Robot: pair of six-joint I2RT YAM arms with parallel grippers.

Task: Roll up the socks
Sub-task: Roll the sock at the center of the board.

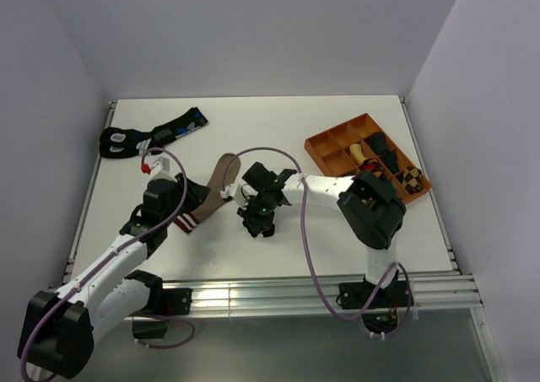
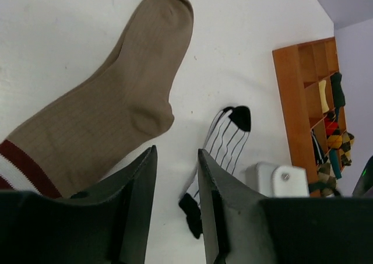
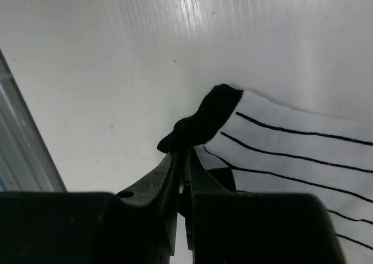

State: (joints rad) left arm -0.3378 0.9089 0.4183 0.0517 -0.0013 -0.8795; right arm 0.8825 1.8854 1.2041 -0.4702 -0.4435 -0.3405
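I am seeing the white striped sock [image 3: 303, 153] lying on the table [image 1: 278, 121], near the tan sock [image 2: 116, 112]. The jaws of my right arm [image 1: 325, 188] are closing tightly on its black end. The jaws of my left arm [image 1: 126, 255] are standing apart beside the tan sock, holding nothing.

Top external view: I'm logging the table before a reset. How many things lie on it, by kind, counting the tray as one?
Tan-brown ribbed cloth sock with maroon-and-white cuff: 1
White cloth sock with thin black stripes: 1
Heap of black sock cloth with blue and white marks: 1
Orange compartmented tray: 1
Total: 4
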